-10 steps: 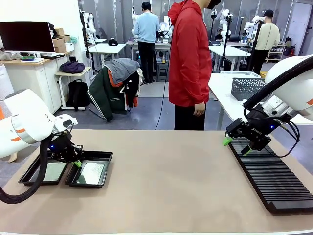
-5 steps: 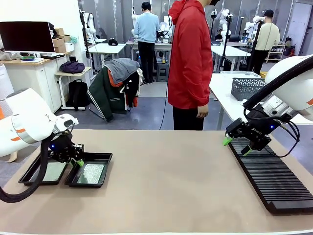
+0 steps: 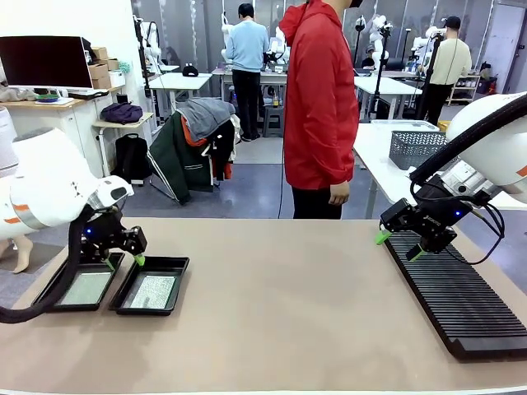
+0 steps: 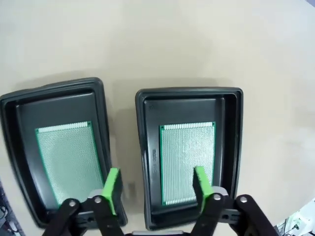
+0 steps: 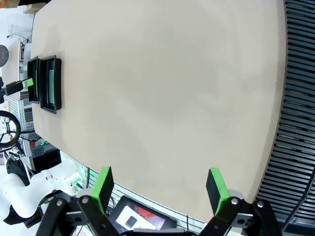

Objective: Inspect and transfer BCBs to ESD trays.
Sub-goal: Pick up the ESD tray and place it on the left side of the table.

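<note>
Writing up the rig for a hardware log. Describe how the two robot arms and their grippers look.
Both arms have bulky, rounded, glossy white shells with small orange marks; the left arm trails a thick black cable, and thinner black cables loop at the right arm. The left gripper and right gripper are black linkage bodies with two fingers tipped in bright green pads; a small blue light glows at the left wrist.

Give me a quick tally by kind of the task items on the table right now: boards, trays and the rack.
BCBs: 2, one lying flat in the one tray, one in the other.
ESD trays: 2, side by side.
Slotted rack: 1, black, under the right gripper.
Total: 5.
</note>
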Available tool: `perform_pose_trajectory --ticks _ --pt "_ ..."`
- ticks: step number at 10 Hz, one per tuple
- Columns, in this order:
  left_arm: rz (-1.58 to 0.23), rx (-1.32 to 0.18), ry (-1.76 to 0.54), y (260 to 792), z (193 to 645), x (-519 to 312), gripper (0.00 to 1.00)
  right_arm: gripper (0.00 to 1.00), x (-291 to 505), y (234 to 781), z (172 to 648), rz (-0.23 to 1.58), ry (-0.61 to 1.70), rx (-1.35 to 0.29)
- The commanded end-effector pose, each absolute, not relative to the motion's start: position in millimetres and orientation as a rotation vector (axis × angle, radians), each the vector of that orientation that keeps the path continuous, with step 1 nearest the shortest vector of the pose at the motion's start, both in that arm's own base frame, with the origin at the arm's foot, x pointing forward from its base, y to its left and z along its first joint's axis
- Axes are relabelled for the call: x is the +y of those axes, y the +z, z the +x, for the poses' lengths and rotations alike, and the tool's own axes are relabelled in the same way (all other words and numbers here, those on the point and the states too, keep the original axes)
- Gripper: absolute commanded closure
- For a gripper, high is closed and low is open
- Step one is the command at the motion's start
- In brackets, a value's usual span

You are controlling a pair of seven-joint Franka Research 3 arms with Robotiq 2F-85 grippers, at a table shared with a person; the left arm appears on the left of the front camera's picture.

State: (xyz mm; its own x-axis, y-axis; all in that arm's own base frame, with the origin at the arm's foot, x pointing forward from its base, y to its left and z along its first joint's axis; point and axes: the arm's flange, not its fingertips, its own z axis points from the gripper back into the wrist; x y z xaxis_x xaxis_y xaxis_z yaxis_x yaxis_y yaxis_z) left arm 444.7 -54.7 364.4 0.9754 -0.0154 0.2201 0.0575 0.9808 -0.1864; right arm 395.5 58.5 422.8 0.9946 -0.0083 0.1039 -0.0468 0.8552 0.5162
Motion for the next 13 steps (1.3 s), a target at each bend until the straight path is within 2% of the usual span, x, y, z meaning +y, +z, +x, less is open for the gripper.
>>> perform_pose_trajectory --ticks 1,2,5,8,13 --pt "-0.132 -0.175 -0.04 395 427 -54 0.08 0.0 61 425 397 0.542 0.004 -0.096" --pt "-0.106 -0.144 -0.065 409 422 -55 0.0 0.0 61 425 397 0.542 0.004 -0.096" --pt "-0.034 -0.064 -0.077 450 410 -56 0.0 0.0 61 425 397 0.542 0.004 -0.096" --pt "0.038 -0.065 -0.089 485 398 -73 0.0 0.0 61 425 397 0.542 0.004 -0.096" --pt "0.023 -0.075 -0.107 495 394 -80 0.0 0.0 61 425 397 0.542 0.004 -0.096"
